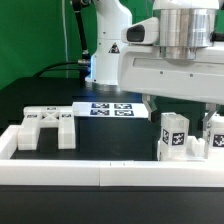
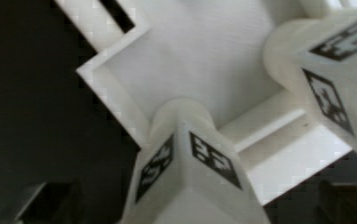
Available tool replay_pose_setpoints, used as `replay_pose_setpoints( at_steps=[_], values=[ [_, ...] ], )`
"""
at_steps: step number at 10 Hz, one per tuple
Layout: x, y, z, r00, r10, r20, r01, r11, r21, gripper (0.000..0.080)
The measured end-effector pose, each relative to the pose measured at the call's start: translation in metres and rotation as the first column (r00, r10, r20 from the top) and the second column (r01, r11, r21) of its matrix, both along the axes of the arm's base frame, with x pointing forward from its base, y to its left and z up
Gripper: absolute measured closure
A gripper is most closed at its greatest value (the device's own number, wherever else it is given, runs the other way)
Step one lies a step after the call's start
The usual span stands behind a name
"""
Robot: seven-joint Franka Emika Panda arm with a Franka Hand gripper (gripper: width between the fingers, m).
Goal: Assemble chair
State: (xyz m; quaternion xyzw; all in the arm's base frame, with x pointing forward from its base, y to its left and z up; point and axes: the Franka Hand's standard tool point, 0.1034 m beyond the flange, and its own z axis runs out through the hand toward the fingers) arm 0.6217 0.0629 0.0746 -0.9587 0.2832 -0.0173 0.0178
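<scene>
Behind the front rail (image 1: pixel 100 172), gripper (image 1: pixel 185 104) over upright tagged blocks (image 1: pixel 172 136), fingers wide open; slotted piece (image 1: pixel 45 125) well apart.

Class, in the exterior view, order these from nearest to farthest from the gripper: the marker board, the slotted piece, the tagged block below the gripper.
1. tagged block: just below the gripper, exterior view's right.
2. marker board: centre, farther back.
3. slotted piece: exterior view's far left.
</scene>
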Motion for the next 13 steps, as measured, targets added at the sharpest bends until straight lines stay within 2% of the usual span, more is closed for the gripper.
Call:
replay_pose_setpoints(
  at_steps=[4,6,8,11,13],
  values=[
    [0.0000,-0.0005,0.0000,0.972,0.234,0.003,-0.234,0.972,-0.015,0.0150],
    [0.0001,-0.0024,0.0000,0.925,0.380,0.003,-0.380,0.925,-0.023,0.0150],
    [0.0001,-0.0028,0.0000,0.896,0.444,0.001,-0.444,0.896,-0.030,0.0150],
    [0.0002,-0.0062,-0.0001,0.807,0.591,-0.011,-0.591,0.805,-0.050,0.0150],
    [0.0003,-0.0071,0.0000,0.796,0.605,-0.012,-0.605,0.795,-0.051,0.0426]
  ],
)
